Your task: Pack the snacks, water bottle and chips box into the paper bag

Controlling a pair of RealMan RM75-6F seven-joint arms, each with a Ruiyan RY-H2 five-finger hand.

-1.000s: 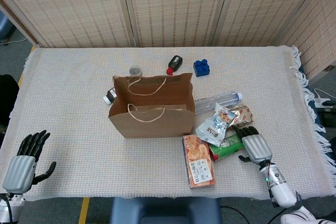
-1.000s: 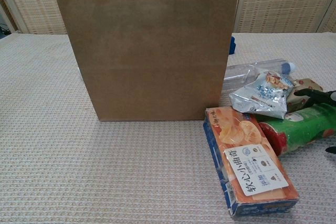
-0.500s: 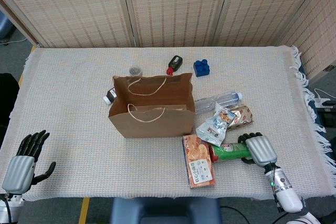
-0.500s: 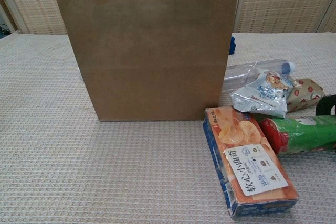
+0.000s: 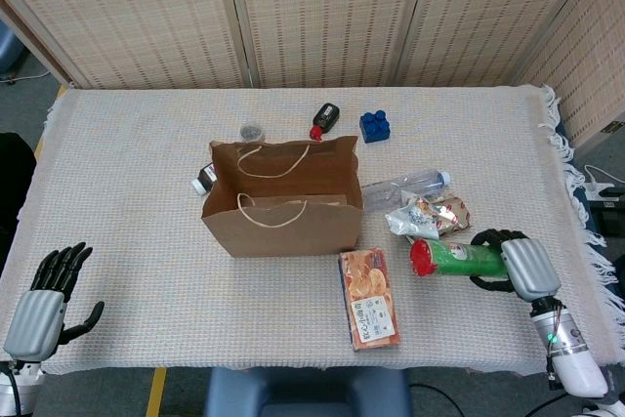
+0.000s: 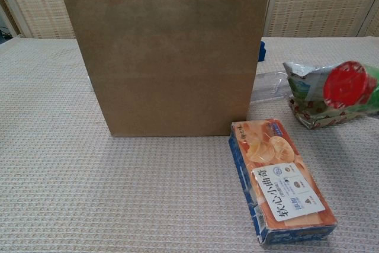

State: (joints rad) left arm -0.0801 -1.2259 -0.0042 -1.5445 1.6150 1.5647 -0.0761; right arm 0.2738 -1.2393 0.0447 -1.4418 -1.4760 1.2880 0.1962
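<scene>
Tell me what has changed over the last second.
The right hand closed around the green can, pulled it out from under the snack packets and raised it off the table, its red lid facing the paper bag. The packets shifted as it came free. The left hand, chips box and water bottle stayed put.

Even, diffuse indoor light fills both views, bright without harsh glare. Shadows are soft and short: a faint one hugs the base of the brown paper bag (image 5: pixel 283 198) on the woven cream tabletop (image 5: pixel 137 153). The head view is sharp throughout. In the chest view the red-capped green chips can (image 6: pixel 350 86) looks slightly blurred.
</scene>
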